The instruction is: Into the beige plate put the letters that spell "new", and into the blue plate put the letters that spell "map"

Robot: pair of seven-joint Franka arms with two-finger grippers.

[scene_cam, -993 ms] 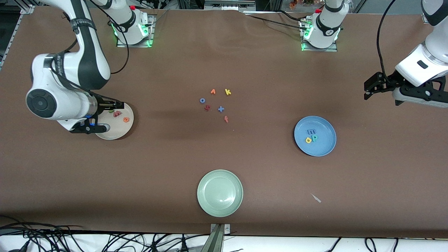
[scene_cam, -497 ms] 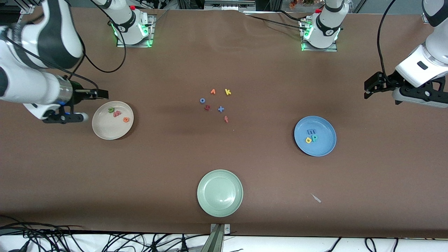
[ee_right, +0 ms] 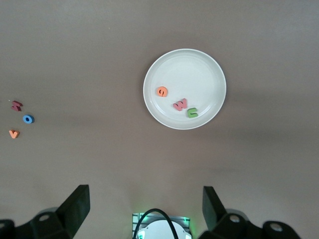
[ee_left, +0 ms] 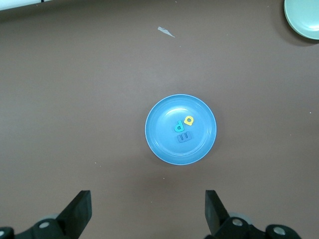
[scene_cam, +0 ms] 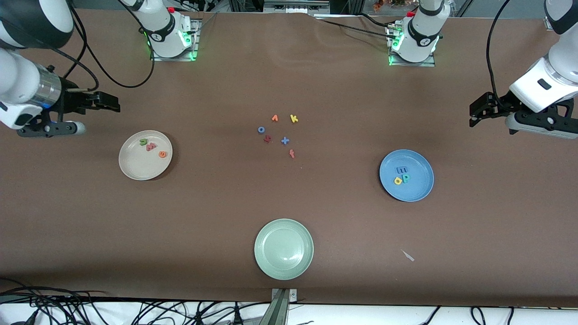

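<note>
The beige plate (scene_cam: 132, 166) (ee_right: 194, 67) holds the green n (scene_cam: 143, 141) (ee_right: 192, 113), the salmon w (scene_cam: 151, 146) (ee_right: 180, 104) and the orange e (scene_cam: 162, 154) (ee_right: 161, 91). In the blue plate (scene_cam: 419, 187) (ee_left: 163, 145) lie the dark blue m (scene_cam: 401, 169) (ee_left: 183, 138), the yellow a (scene_cam: 398, 181) (ee_left: 189, 120) and the teal p (scene_cam: 406, 178) (ee_left: 179, 126). My right gripper (scene_cam: 108, 103) (ee_right: 144, 193) hangs open and empty over bare table beside the beige plate. My left gripper (scene_cam: 473, 116) (ee_left: 148, 199) waits open and empty over the table near the blue plate.
Loose letters lie mid-table: an orange v (scene_cam: 274, 118), a yellow k (scene_cam: 294, 118), a blue o (scene_cam: 261, 129), a dark red letter (scene_cam: 267, 139), a blue cross shape (scene_cam: 285, 141) and a red f (scene_cam: 292, 154). A pale green plate (scene_cam: 266, 264) sits nearest the front camera. A paper scrap (scene_cam: 408, 256) lies nearby.
My right gripper has risen off the beige plate and drawn back toward the right arm's end of the table. The left arm has not moved.
</note>
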